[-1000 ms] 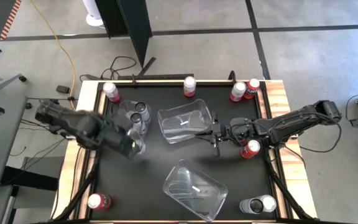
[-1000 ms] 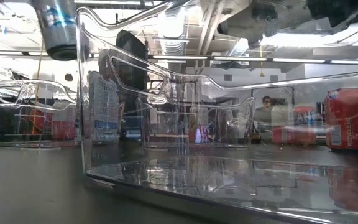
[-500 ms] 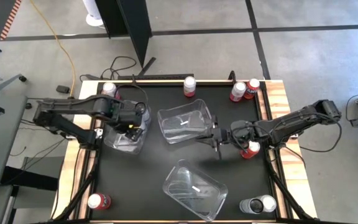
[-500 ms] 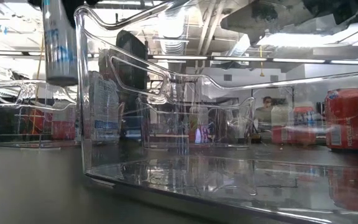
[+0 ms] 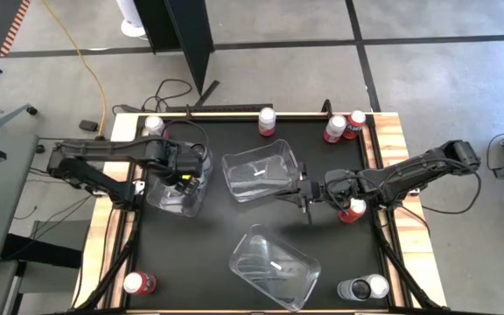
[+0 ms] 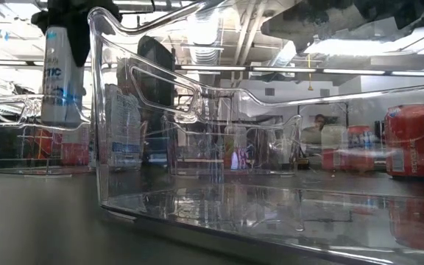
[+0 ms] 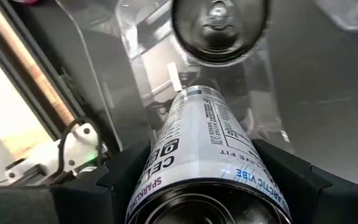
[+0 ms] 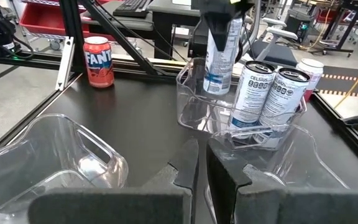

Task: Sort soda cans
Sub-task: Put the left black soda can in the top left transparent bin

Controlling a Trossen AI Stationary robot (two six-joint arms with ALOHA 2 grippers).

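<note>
High view: left gripper [image 5: 182, 169] clamped on a slim white can [image 5: 187, 171], upright over the clear bin [image 5: 175, 194] near the table's [image 5: 234, 219] left edge; right gripper [image 5: 304, 194], fingers together, mid-table. Left wrist view: glossy printed cylinder above a seated can's silver top [image 7: 219, 25]; a skewed descent risks striking it. Right wrist view: two Celsius cans [image 8: 269, 93] inside thin, rigid plastic walls.
</note>
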